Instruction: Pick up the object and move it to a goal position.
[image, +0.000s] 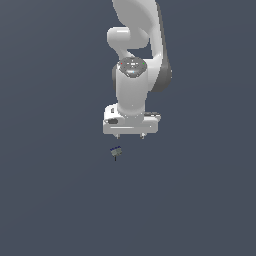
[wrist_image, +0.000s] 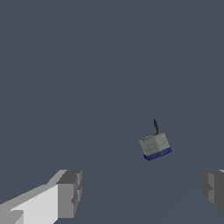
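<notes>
The object (image: 116, 151) is a tiny dark blue-and-grey block with a thin black pointed tip, lying on the plain grey floor. In the wrist view the object (wrist_image: 155, 145) shows a grey top, a blue lower edge and the black tip. My white gripper (image: 130, 135) hangs just above the object, slightly toward the exterior view's right of it. Its two short fingers point down and stand wide apart with nothing between them. In the wrist view the gripper (wrist_image: 142, 192) is open, with one grey fingertip (wrist_image: 70, 192) and the other at the frame edge. It does not touch the object.
The white arm (image: 135, 55) rises behind the gripper to the top of the exterior view. The grey floor (image: 60, 200) is flat and uniform all around. No goal marker shows.
</notes>
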